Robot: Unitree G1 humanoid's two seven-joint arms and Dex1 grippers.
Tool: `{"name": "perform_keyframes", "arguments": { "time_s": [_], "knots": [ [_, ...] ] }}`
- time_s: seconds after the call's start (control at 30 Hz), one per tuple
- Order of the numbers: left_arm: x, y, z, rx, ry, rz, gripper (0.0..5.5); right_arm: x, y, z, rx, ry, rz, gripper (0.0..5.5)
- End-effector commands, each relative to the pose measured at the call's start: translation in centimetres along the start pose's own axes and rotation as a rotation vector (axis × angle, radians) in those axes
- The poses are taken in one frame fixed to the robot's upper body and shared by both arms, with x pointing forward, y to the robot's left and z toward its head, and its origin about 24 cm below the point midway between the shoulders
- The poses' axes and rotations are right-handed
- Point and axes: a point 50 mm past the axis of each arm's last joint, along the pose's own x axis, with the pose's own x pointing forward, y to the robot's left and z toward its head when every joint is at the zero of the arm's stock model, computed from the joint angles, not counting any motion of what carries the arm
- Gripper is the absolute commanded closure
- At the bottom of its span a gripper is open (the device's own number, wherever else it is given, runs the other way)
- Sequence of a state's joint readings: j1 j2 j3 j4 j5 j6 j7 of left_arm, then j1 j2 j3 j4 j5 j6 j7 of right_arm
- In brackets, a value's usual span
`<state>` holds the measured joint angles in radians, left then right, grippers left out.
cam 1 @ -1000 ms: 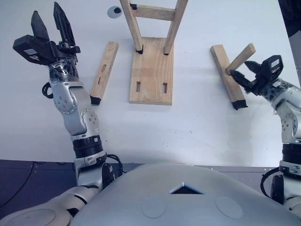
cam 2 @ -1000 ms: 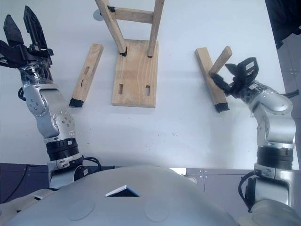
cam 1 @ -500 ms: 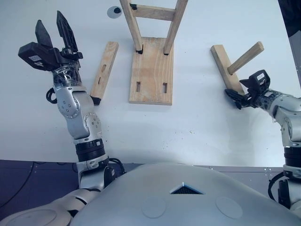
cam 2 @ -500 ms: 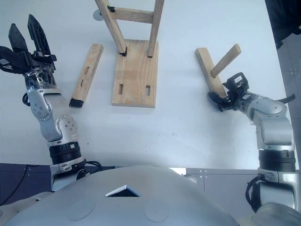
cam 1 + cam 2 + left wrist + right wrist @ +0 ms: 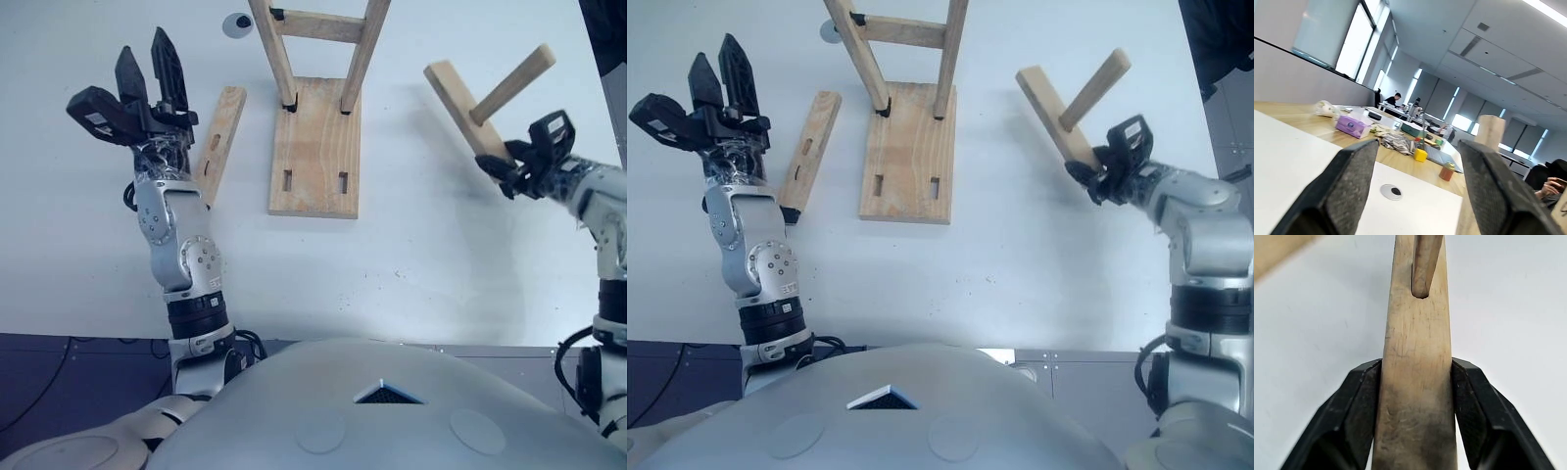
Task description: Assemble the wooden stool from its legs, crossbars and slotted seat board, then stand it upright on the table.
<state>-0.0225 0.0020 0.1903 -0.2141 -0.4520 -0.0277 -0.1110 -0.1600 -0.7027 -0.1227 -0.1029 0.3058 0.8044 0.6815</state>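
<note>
The slotted seat board lies flat on the white table, with two legs joined by a crossbar standing in its far slots. A loose leg lies to its left. My left gripper hangs open in the air just left of that leg, fingers spread with nothing between them. At the right, my right gripper is shut on the foot end of another leg, held tilted off the table. A crossbar sticks out of that leg's slot. Both pads press its sides.
A small round grommet sits in the table top at the far left of the stool frame. The table's right edge runs close to my right arm, and its front edge lies near my body. Bare table spreads before the seat board.
My right gripper let go near the crossbar, dropped to the leg's foot end, shut on it and raised it, tilted. My left arm swung right, toward the loose leg.
</note>
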Motion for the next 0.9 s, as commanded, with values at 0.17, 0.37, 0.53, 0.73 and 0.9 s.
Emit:
{"name": "perform_keyframes", "arguments": {
  "time_s": [0.17,0.37,0.53,0.73,0.9],
  "knots": [
    [2.9,-3.2,1.0,0.088,0.066,-0.23,2.53,-1.9,-1.3,11.0,0.036,-0.325,0.048,3.44],
    [4.5,-9.6,1.9,-0.145,0.105,-0.58,2.53,-3.8,1.8,13.7,0.097,-0.509,0.435,3.44],
    [2.7,-12.9,1.3,-0.415,0.292,-0.928,1.98,-4.8,4.3,13.1,0.096,-0.504,0.712,3.45],
    [2.4,-12.8,2.4,-0.645,0.358,-0.996,1.48,-5.1,5.1,12.6,0.085,-0.453,0.818,3.46],
    [3.0,-12.9,3.1,-0.73,0.342,-0.976,1.48,-5.0,5.7,11.8,0.08,-0.397,0.881,3.46]
  ]
}}
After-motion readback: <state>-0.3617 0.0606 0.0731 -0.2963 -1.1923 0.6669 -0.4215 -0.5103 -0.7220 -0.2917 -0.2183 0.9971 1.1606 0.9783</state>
